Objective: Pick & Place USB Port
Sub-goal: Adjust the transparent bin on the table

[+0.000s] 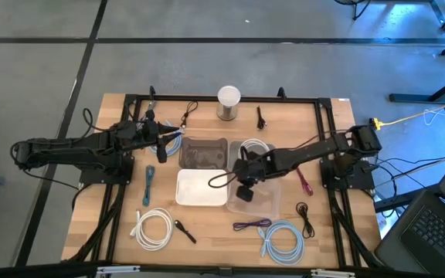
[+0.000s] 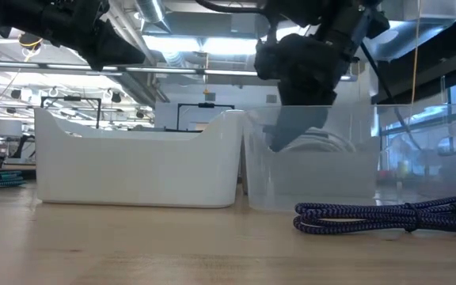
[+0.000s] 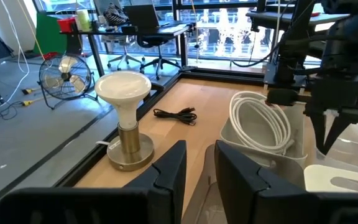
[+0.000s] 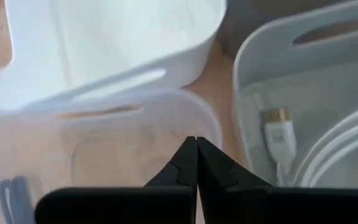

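Wooden worktop (image 1: 207, 224) under both arms, cables scattered around a cluster of bins. No loose USB port I can pick out; nearest candidate is the white cable (image 4: 328, 149) with its gold-tipped plug (image 4: 277, 134), coiled in the grey bin (image 4: 303, 74). Right tool (image 4: 196, 163) hangs over the clear bin (image 4: 104, 143), fingers pressed together, holding nothing. I'd say it must spread them before dropping squarely onto the plug. Left tool (image 3: 199, 169) waits near the lamp (image 3: 124, 118), fingers slightly apart, empty.

A white USB cable (image 4: 328, 155) lies coiled in the grey bin (image 4: 303, 81), its white plug (image 4: 279, 140) with a gold tip lying flat on the bin floor.
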You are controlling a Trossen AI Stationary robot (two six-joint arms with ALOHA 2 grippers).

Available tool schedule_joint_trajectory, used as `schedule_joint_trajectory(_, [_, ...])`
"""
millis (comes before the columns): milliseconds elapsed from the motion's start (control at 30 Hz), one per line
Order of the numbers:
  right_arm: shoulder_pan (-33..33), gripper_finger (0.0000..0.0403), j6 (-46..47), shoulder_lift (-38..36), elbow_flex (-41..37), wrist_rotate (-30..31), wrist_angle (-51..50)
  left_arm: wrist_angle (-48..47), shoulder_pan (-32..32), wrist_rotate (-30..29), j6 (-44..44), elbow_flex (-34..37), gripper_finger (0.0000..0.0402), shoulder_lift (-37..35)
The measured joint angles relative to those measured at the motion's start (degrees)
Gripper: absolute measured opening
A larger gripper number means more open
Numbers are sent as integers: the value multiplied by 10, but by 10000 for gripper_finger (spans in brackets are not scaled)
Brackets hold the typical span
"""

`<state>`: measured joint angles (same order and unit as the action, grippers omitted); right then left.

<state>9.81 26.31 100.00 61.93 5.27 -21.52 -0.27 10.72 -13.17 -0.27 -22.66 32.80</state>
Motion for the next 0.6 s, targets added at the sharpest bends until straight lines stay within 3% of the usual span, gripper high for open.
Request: schedule_joint_trajectory(600, [-17,0,-63,25,17,-25,46,0,0,-1,0,0,77,0])
